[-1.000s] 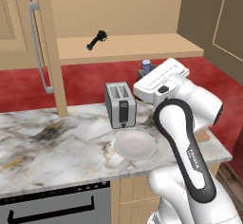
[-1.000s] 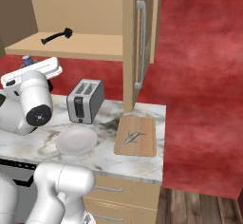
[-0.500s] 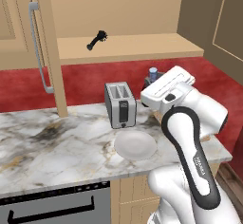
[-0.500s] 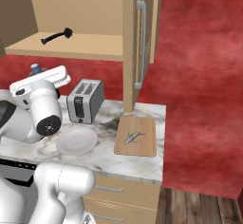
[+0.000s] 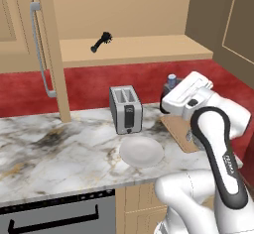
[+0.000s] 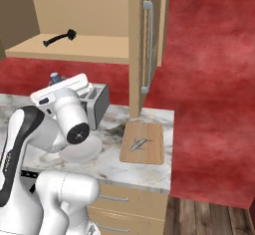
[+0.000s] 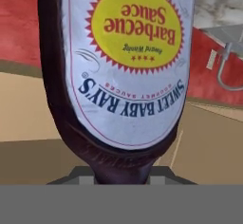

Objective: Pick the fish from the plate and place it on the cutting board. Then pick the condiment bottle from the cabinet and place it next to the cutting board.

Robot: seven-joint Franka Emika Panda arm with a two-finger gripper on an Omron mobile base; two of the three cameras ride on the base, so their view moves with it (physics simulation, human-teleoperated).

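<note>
In your hand view, the condiment bottle [image 7: 123, 71] sits very close to the camera, and its label reads upside down: "Barbecue Sauce" and "Sweet Baby Ray's". The gripper is closed tight on the bottle, which stands right between its tips.

Your left base view shows something else. There you see just the blue cap and dark top of the bottle [image 5: 171, 82] peeking up behind the white arm, above the cutting board [image 5: 174, 130]. The white plate [image 5: 141, 151] lies bare on the marble counter [image 5: 59, 148], in front of the toaster [image 5: 125, 109]. A small black brush-like tool [image 5: 100, 41] lies on the cabinet [image 5: 144, 49] shelf.

Your right base view shows the fish [image 6: 140, 143] lying on the cutting board [image 6: 152, 153], near its middle. In the left base view the arm hides that spot. You also see the blue cap [image 6: 55, 77] over the hand, and the long grey handle [image 6: 149, 45] on the cabinet door.
</note>
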